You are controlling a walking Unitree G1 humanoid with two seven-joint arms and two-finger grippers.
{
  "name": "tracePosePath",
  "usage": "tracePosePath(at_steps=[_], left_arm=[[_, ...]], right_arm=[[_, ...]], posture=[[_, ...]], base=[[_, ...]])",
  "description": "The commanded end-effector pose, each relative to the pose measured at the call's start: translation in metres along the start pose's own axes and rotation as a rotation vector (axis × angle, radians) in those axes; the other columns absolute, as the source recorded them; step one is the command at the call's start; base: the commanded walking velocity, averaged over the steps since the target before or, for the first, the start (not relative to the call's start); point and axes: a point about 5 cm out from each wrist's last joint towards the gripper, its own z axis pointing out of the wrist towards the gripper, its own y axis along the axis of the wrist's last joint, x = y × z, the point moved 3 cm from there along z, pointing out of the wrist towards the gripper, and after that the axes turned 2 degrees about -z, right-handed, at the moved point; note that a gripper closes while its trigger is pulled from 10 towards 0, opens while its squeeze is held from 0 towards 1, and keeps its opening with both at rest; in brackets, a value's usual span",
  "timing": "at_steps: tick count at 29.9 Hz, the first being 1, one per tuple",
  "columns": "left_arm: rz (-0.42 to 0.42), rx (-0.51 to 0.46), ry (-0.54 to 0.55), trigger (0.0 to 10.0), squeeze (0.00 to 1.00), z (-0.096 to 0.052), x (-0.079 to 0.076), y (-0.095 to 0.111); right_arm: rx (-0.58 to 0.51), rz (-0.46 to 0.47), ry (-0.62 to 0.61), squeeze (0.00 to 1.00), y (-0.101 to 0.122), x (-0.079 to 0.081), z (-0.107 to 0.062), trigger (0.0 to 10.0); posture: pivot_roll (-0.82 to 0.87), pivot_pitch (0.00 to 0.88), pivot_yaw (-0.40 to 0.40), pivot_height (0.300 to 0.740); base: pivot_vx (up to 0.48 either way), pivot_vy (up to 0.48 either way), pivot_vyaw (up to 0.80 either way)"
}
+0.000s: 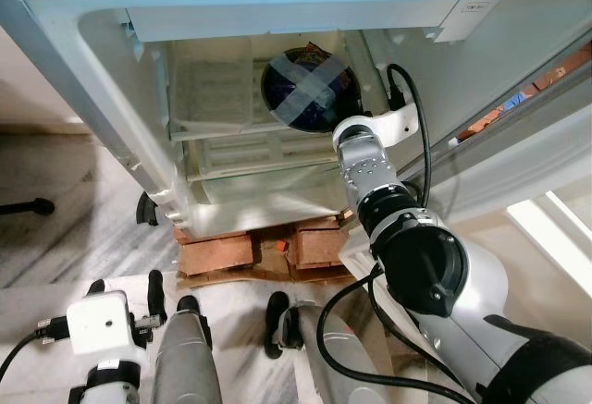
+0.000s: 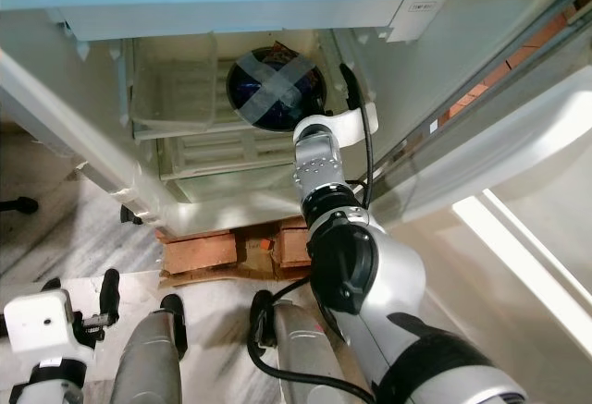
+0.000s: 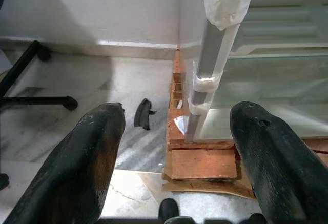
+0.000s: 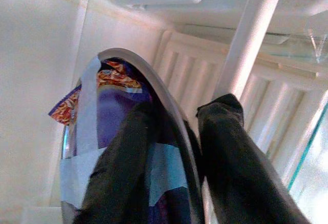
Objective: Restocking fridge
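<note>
Bowl (image 1: 305,88) round, dark, tape-crossed | right gripper (image 4: 177,147) pinches rim

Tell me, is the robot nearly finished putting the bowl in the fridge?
Nearly. The fridge is open and the taped bowl is already inside on a shelf. The right gripper grips its rim, one finger each side. Letting go and pulling out are left. The left gripper hangs open near the floor.

The fridge (image 1: 139,71) is standing open on a stack of bricks (image 1: 217,251). Inside it, a glass shelf (image 1: 259,159) is carrying a taped bowl (image 1: 305,90), sitting toward the fridge's right wall, with a clear tray (image 1: 213,90) lying beside it.
</note>
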Motion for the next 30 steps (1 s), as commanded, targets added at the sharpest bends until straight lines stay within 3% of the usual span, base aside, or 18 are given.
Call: tracePosePath(at_steps=[1, 5, 7, 15, 20, 23, 28, 30], left_arm=[[0.005, 0.041, 0.011, 10.0, 0.00, -0.004, 0.002, -0.008], [0.005, 0.022, 0.006, 10.0, 0.00, 0.008, 0.002, -0.007], [0.005, 0.019, 0.006, 10.0, 0.00, 0.010, 0.002, -0.007], [0.008, -0.001, 0.000, 10.0, 0.00, 0.023, 0.000, -0.007], [0.009, -0.007, -0.005, 10.0, 0.00, 0.027, -0.001, -0.007], [0.011, -0.017, -0.008, 10.0, 0.00, 0.035, -0.001, -0.006], [0.013, -0.021, -0.008, 10.0, 0.00, 0.038, -0.001, -0.007], [0.015, -0.026, -0.021, 10.0, 0.00, 0.041, -0.002, -0.007]], right_arm=[[0.019, 0.034, 0.046, 1.00, -0.002, 0.011, 0.001, 10.0], [0.066, 0.135, 0.179, 1.00, -0.004, 0.028, 0.001, 10.0], [0.075, 0.135, 0.192, 1.00, -0.005, 0.028, 0.000, 10.0], [0.144, -0.115, 0.205, 1.00, -0.010, -0.002, -0.003, 10.0], [0.165, -0.167, 0.208, 1.00, -0.010, -0.013, -0.004, 10.0], [0.180, -0.266, 0.194, 1.00, -0.003, -0.033, -0.006, 10.0], [0.188, -0.372, 0.206, 1.00, 0.004, -0.041, -0.006, 10.0], [0.201, -0.467, 0.250, 1.00, 0.008, -0.042, -0.007, 10.0]], posture=[[0.37, 0.366, -0.185, 0.740], [0.35, 0.325, -0.181, 0.740], [0.35, 0.325, -0.181, 0.740], [0.33, 0.279, -0.173, 0.740], [0.32, 0.265, -0.171, 0.740], [0.32, 0.245, -0.161, 0.740], [0.31, 0.233, -0.155, 0.740], [0.28, 0.218, -0.145, 0.740]], base=[[0.000, 0.000, 0.00], [0.000, 0.000, 0.00], [0.000, 0.000, 0.00], [0.000, 0.000, 0.00], [0.000, 0.000, 0.00], [0.000, 0.000, 0.00], [0.000, 0.000, 0.00], [0.000, 0.000, 0.00]])
